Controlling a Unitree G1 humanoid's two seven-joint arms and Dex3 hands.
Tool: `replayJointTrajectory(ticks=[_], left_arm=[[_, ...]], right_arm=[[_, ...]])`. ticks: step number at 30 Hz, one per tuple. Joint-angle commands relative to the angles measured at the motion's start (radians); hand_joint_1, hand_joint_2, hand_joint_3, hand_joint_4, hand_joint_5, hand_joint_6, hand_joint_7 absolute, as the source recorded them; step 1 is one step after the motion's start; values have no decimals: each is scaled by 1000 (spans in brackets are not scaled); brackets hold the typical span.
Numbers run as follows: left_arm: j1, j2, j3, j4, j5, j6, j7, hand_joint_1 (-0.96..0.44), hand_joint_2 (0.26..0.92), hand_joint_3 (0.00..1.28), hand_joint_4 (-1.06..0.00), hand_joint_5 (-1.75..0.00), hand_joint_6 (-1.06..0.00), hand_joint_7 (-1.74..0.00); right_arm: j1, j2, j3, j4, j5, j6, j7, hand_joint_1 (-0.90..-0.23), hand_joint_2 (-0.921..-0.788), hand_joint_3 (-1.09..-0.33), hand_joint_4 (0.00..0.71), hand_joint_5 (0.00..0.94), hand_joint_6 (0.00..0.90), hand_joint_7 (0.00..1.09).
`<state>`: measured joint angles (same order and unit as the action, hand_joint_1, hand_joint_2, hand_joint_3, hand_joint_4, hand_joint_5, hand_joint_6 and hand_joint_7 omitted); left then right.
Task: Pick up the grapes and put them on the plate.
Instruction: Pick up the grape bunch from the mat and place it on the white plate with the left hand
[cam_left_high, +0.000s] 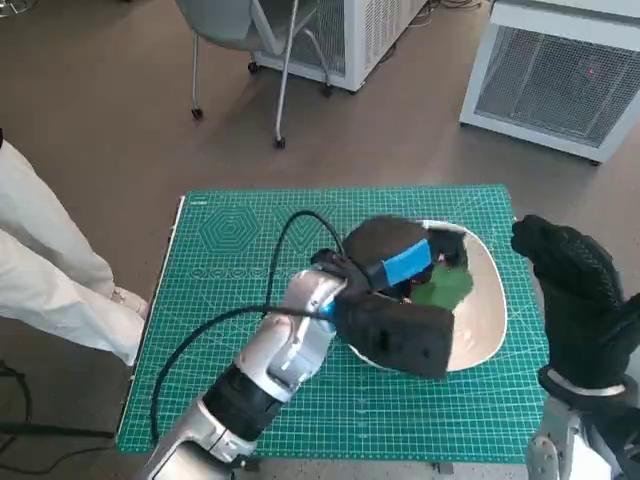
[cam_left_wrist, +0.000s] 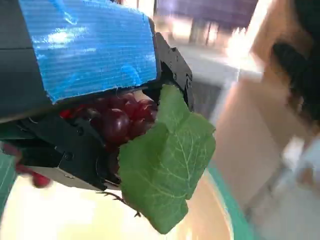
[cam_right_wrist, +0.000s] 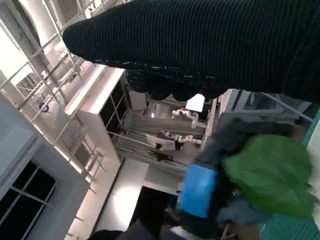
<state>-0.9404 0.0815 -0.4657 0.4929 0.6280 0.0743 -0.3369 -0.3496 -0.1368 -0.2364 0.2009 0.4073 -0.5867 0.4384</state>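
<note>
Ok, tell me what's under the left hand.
The left hand holds the grapes and leaf above the plate; the plate's middle is hidden beneath it.

grapes (cam_left_wrist: 122, 120) in left robot hand (cam_left_high: 395, 262) above plate (cam_left_high: 490, 310)

Small table carried green cutting mat (cam_left_high: 230, 330) with printed grid and hexagon pattern, covering nearly whole top. Pale plate (cam_left_high: 487, 318) lay directly on mat, toward robot's right side, partly hidden behind arm. Mat edge and plate surface also visible in left wrist view. Table stood on brown floor (cam_left_high: 120, 130).
</note>
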Motion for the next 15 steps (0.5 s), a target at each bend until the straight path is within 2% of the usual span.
replayJointTrajectory(ticks=[1,6,15], left_arm=[[-44,14,-26,33,14,-20,-13,-274,844,39,-161,-113,-278,-65],[-45,15,-29,75,8,-46,2,-431,869,28,-99,-17,-230,-9],[-29,23,-22,111,-4,-100,51,-488,892,15,-80,-1,-202,0]], right_arm=[[10,4,2,15,3,12,-1,-433,-921,-554,688,0,359,660],[9,3,6,9,3,18,-1,-432,-921,-555,688,0,358,663],[5,-2,6,12,12,24,8,-434,-921,-555,687,0,355,669]])
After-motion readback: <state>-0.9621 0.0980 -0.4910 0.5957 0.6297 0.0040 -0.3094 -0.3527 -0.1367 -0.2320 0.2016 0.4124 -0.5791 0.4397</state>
